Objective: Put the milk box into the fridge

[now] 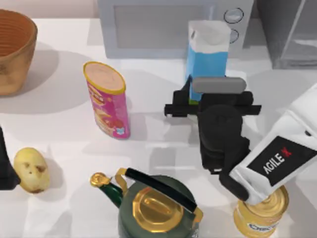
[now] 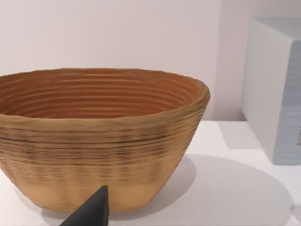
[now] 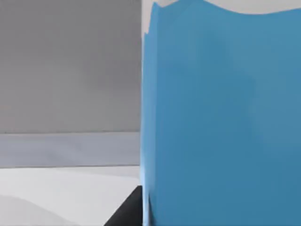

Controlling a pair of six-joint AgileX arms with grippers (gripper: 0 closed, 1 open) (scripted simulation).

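Note:
The milk box point(image 1: 208, 49), a light blue carton with a white gabled top, stands upright at the back of the table in front of the microwave. My right gripper point(image 1: 213, 95) is down at its lower part, shut on it. In the right wrist view the blue carton wall point(image 3: 221, 117) is very close, and one dark finger point(image 3: 127, 212) lies against its edge. The fridge point(image 1: 292, 29), a dark grey cabinet, stands at the back right corner. My left gripper point(image 1: 4, 166) is parked at the table's left edge, open, with one fingertip point(image 2: 91, 212) showing before the basket.
A light grey microwave point(image 1: 168, 25) stands behind the carton. A woven basket point(image 1: 15, 49) sits at the back left. A pink chips tube point(image 1: 106, 99) stands left of centre. Near the front are a potato point(image 1: 30, 170), a green kettle point(image 1: 153, 206) and a yellow can point(image 1: 261, 213).

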